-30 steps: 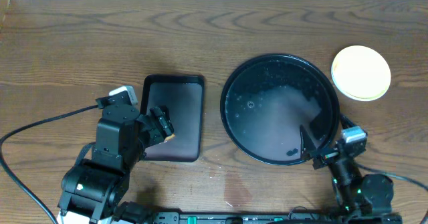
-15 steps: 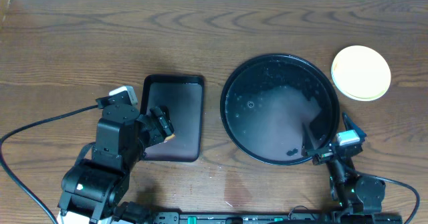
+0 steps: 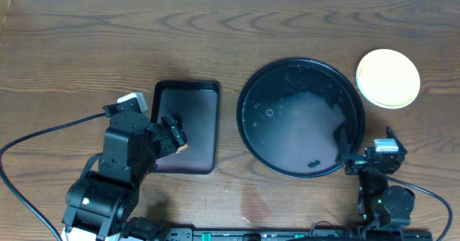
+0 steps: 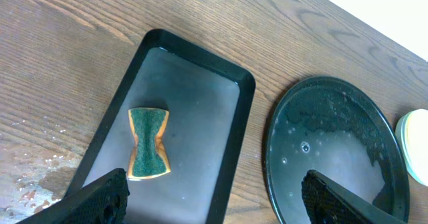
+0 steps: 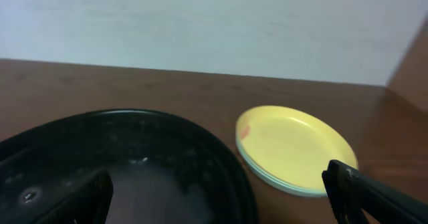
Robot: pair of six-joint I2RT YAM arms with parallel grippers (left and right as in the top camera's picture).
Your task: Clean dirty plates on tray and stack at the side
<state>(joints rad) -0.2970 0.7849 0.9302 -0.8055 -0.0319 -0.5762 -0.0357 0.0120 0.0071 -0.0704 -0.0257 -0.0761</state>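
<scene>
The small round plates [image 3: 388,78], yellow one topmost, sit stacked on the brown wooden table [image 3: 86,47] just beside the large round glossy black tray [image 3: 287,137]. The left hand [image 4: 217,200] and right hand [image 5: 227,200] both gape, empty.

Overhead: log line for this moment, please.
plates: stacked right of tray, yellow on top | tray: wet, no plate | sponge: in small tray | left end effector: open | right end effector: open

The wooden table [image 3: 72,39] carries the round tray [image 3: 287,137], a rectangular tray [image 3: 194,119] and stacked plates [image 3: 388,78].
</scene>
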